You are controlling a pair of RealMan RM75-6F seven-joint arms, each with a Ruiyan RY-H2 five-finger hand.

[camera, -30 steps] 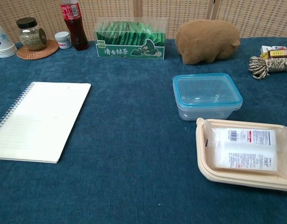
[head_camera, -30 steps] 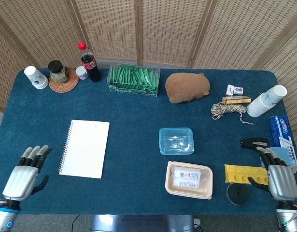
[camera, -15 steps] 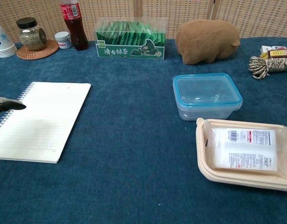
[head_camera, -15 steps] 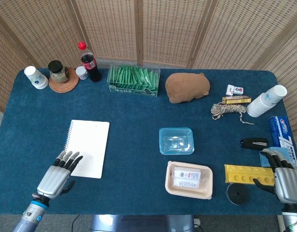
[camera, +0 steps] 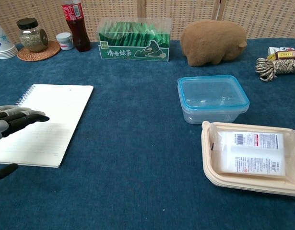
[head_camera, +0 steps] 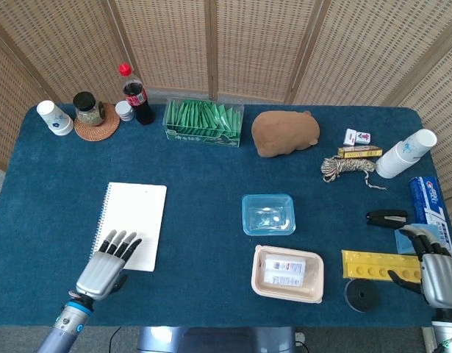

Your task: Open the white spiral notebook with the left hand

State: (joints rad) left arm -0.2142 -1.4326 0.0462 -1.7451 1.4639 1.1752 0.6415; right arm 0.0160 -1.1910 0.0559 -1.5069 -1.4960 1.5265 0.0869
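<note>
The white spiral notebook (head_camera: 131, 220) lies flat on the blue table, spiral along its left edge; the chest view shows the notebook (camera: 51, 120) at the left. My left hand (head_camera: 108, 263) hovers over the notebook's near end, fingers stretched out and apart, holding nothing. In the chest view the left hand (camera: 10, 122) enters from the left edge above the page. My right hand (head_camera: 436, 273) hovers at the table's right front corner, fingers loosely spread, empty.
A clear blue-rimmed container (head_camera: 268, 214) and a beige tray with a packet (head_camera: 287, 273) sit right of centre. A yellow block (head_camera: 372, 265), black disc (head_camera: 361, 294) and stapler (head_camera: 386, 218) lie near the right hand. Bottle (head_camera: 137, 94), jar, cups and green tea box (head_camera: 203, 123) line the back.
My left hand has moved right and forward from the table's left front corner to above the notebook's near end. The right hand has slipped slightly toward the front edge.
</note>
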